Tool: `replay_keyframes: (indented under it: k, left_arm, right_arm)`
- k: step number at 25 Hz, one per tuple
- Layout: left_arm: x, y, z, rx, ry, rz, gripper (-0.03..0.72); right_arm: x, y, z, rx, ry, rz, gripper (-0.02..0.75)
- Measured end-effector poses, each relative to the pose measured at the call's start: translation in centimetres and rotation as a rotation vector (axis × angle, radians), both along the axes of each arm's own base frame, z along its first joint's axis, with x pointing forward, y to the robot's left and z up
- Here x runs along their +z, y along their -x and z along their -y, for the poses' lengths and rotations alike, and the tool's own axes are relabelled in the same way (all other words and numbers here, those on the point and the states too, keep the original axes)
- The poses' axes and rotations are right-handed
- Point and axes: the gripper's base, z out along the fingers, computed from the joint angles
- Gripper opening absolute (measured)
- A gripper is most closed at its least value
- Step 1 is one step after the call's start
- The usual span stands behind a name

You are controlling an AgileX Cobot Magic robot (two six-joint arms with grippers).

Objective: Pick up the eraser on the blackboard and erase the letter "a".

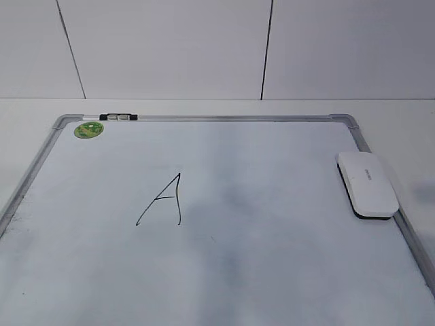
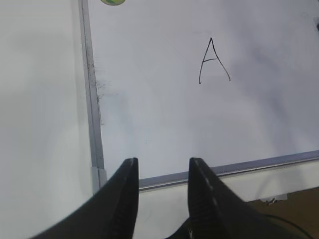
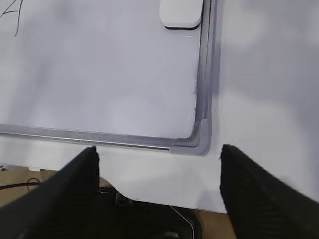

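White wall panels with dark vertical seams stand behind the desk (image 1: pixel 408 129), a pale flat surface that carries everything we see. On it lies the blackboard (image 1: pixel 272 272), which is in fact a white dry-erase panel in a silver frame with grey corner caps. We note a round green sticker (image 1: pixel 89 130) in its far left corner and a small black-and-silver clip (image 1: pixel 118 117) on the far frame rail just beside it.

We locate the eraser (image 1: pixel 367 183) on the board's right side, touching or overlapping the right frame rail, white face up with its black underside showing along the near edge. The right wrist view shows the same eraser at the top of the picture, hard against the rail.

We find one written character, an angular capital "A" (image 1: pixel 163 199), left of the board's middle and well apart from the eraser. We see no lowercase letter in any view.

The left claw (image 2: pixel 162 169) hangs over the board's near left corner, its fingers parted by a narrow gap with nothing between them. The right claw (image 3: pixel 159 154) hangs over the near right corner, fingers spread wide and gripping nothing.
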Motion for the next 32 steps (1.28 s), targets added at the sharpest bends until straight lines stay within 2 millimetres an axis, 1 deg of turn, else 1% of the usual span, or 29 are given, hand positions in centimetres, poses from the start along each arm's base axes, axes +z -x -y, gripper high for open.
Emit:
replay_keyframes:
  k: [3,8,12,16,19,32]
  left_arm:
    - [-1.4,0.8,-0.3,-0.007,-0.034,0.008,0.255]
    - [-3.2,1.9,-0.8,-0.011,-0.081,0.036,0.255]
    - [-4.9,2.4,-0.8,-0.032,-0.106,0.037,0.253]
    - [-6.5,2.7,-0.9,-0.044,-0.119,0.025,0.253]
    - [-7.2,2.8,-0.9,-0.054,-0.132,0.021,0.253]
    - [-7.2,2.0,-1.0,-0.056,-0.159,0.108,0.250]
  right_arm:
    - [-1.5,0.4,0.1,0.004,0.005,-0.022,0.597]
    - [-3.8,0.9,0.3,0.001,0.026,-0.051,0.594]
    - [-5.0,1.3,0.8,-0.012,0.059,-0.041,0.594]
    - [-5.0,2.0,0.9,-0.014,0.048,0.000,0.594]
    - [-5.0,2.3,1.0,-0.015,0.043,0.018,0.593]
    - [-5.0,2.3,1.1,-0.011,0.055,0.026,0.593]
